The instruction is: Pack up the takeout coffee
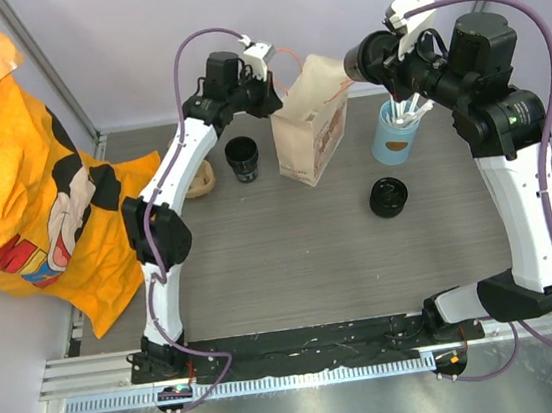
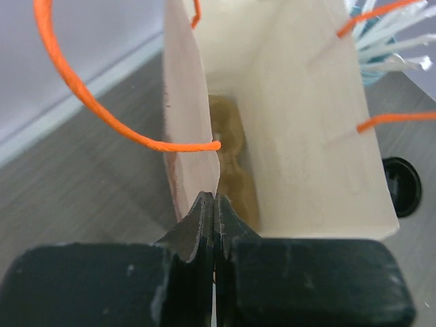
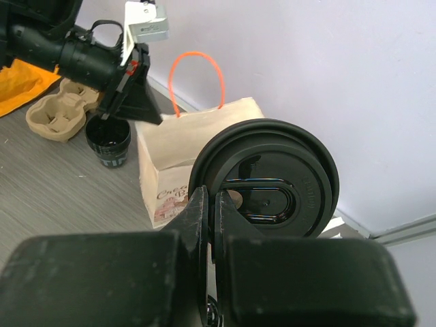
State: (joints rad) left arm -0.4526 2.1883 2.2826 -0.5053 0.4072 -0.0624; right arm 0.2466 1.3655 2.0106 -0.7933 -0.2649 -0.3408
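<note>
The takeout coffee (image 3: pixel 272 180), a black cup with a round black lid, is held on its side in the air, its lid facing the right wrist camera. My right gripper (image 3: pixel 211 194) is shut on the lid's rim. From above, the coffee (image 1: pixel 367 57) hangs just right of the paper bag's (image 1: pixel 312 127) open top. My left gripper (image 2: pixel 213 197) is shut on the top edge of the bag's left wall (image 2: pixel 187 122); from above it (image 1: pixel 278 100) sits at the bag's left rim. A brown pulp piece (image 2: pixel 228 157) lies at the bottom of the bag.
An open black cup (image 1: pixel 242 158) stands left of the bag, a brown carrier (image 1: pixel 202 180) beyond it behind the left arm. A light-blue cup of straws (image 1: pixel 395 133) stands right of the bag. A black round lid or cup (image 1: pixel 389 197) lies in front of it. Orange cloth (image 1: pixel 21 177) drapes the left side.
</note>
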